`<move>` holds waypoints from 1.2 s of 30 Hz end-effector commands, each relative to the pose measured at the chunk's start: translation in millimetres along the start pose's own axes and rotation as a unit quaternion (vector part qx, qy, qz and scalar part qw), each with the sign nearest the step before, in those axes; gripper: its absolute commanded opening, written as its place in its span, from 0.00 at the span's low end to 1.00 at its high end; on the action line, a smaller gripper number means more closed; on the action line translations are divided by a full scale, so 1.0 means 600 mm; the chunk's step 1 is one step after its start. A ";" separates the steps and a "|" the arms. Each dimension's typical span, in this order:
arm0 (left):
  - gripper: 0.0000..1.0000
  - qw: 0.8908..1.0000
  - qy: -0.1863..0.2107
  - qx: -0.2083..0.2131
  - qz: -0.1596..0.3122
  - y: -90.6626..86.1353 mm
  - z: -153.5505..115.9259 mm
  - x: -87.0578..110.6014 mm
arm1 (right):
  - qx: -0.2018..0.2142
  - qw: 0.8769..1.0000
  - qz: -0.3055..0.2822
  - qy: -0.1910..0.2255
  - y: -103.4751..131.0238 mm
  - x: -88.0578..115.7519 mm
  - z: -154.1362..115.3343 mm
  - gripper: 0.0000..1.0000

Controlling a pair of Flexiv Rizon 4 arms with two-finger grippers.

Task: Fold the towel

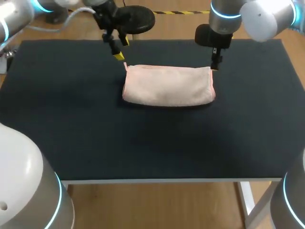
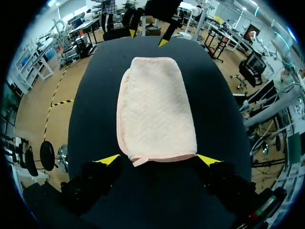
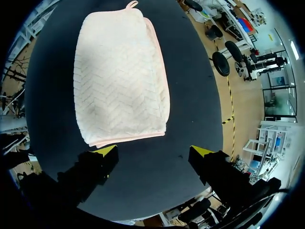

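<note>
Folded pink towel, long axis crosswise, looped end beside wide-open left gripper, opposite end beside wide-open right gripper

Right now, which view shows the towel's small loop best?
Left wrist view: the loop lies close, at the near edge of the towel. The right wrist view shows it small, at the far end; the head view, as a tiny tab.

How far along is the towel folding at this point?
Done: the towel lies on the table as a compact layered rectangle, edges roughly lined up. In hand: nothing; the left gripper and right gripper are open, one at each short end, neither gripping it. Left: perhaps one more fold in half, or only pulling the arms away; the pictures do not settle which.
</note>
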State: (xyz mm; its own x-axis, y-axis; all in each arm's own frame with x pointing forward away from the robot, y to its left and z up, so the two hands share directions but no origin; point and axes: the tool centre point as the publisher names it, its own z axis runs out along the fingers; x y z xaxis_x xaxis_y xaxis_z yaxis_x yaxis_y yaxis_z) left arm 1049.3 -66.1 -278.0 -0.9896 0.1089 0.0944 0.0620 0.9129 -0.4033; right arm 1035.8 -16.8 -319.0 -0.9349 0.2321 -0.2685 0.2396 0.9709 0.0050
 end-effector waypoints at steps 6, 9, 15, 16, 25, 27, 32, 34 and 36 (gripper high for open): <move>1.00 0.998 -0.044 0.017 0.031 0.011 -0.005 0.034 | 0.042 0.997 -0.054 -0.021 0.019 0.003 -0.012 1.00; 1.00 0.998 -0.044 0.017 0.031 0.011 -0.005 0.034 | 0.042 0.997 -0.054 -0.021 0.019 0.003 -0.012 1.00; 1.00 0.998 -0.044 0.017 0.031 0.011 -0.005 0.034 | 0.042 0.997 -0.054 -0.021 0.019 0.003 -0.012 1.00; 1.00 0.998 -0.044 0.017 0.031 0.011 -0.005 0.034 | 0.042 0.997 -0.054 -0.021 0.019 0.003 -0.012 1.00; 1.00 0.998 -0.044 0.017 0.031 0.011 -0.005 0.034 | -0.101 0.958 0.237 0.126 -0.005 -0.059 -0.022 1.00; 1.00 0.998 -0.044 0.017 0.031 0.011 -0.005 0.034 | -0.150 0.924 0.310 0.167 -0.019 -0.059 -0.021 1.00; 1.00 0.998 -0.044 0.017 0.031 0.011 -0.005 0.034 | -0.243 0.839 0.433 0.220 -0.042 -0.053 -0.017 1.00; 1.00 0.998 -0.044 0.017 0.031 0.011 -0.005 0.034 | -0.272 0.801 0.474 0.242 -0.053 -0.051 -0.015 1.00; 1.00 0.998 -0.044 0.017 0.031 0.011 -0.005 0.034 | -0.289 0.778 0.489 0.268 -0.062 -0.051 -0.012 1.00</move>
State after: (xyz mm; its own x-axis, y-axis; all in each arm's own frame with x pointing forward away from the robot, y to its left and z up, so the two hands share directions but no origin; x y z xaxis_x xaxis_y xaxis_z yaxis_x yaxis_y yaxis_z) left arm 1028.7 -56.9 -274.9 -0.9919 0.1264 -0.0118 0.1189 0.8927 -0.4347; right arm 1054.8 -47.2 -301.4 -0.8562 0.5057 -0.1054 0.4927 0.8608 0.1279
